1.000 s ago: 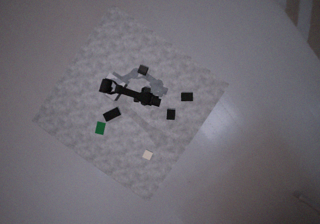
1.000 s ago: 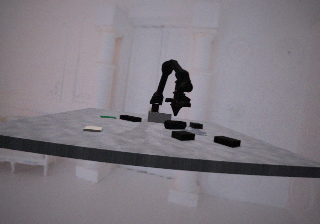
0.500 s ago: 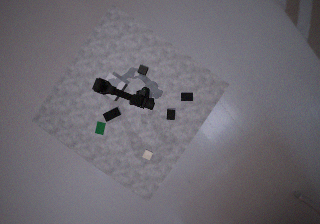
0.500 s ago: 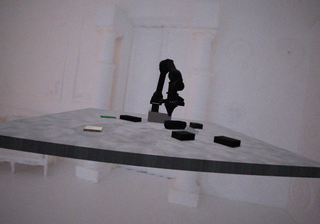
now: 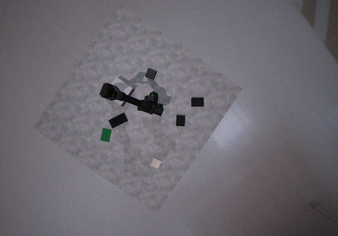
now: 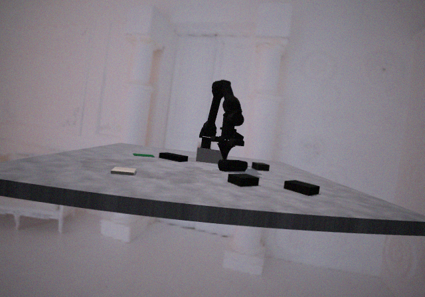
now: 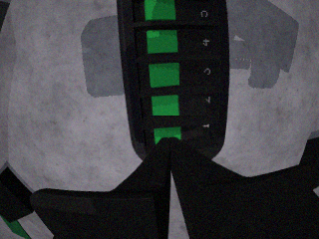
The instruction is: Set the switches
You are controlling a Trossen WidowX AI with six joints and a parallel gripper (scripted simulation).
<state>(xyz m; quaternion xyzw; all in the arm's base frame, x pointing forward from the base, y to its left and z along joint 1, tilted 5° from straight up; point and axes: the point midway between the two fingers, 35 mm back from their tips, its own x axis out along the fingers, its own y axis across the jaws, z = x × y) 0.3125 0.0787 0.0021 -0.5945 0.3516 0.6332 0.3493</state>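
The dark controller unit (image 5: 155,93) (image 6: 232,165) (image 7: 223,75) sits on its base, switches up, mostly hidden by the arm in the top view. In the wrist view five rocker switches show in a column, their numbers upside down. Each has a green end on the left. How far each rocker tilts is hard to tell. My gripper (image 6: 224,159) (image 7: 167,143) is shut and empty. Its fingertips point down at the unit's near end and overlap the lower edge of switch 1's green end (image 7: 167,133). Contact cannot be told. The underside label is hidden.
Dark blocks lie around the unit: one behind it (image 5: 150,73) (image 6: 260,166), two to the right (image 5: 197,101) (image 5: 180,120) and one near the arm's base (image 5: 118,120) (image 6: 173,157). A green flat piece (image 5: 105,134) (image 6: 143,155) and a cream block (image 5: 156,163) (image 6: 123,170) lie farther off.
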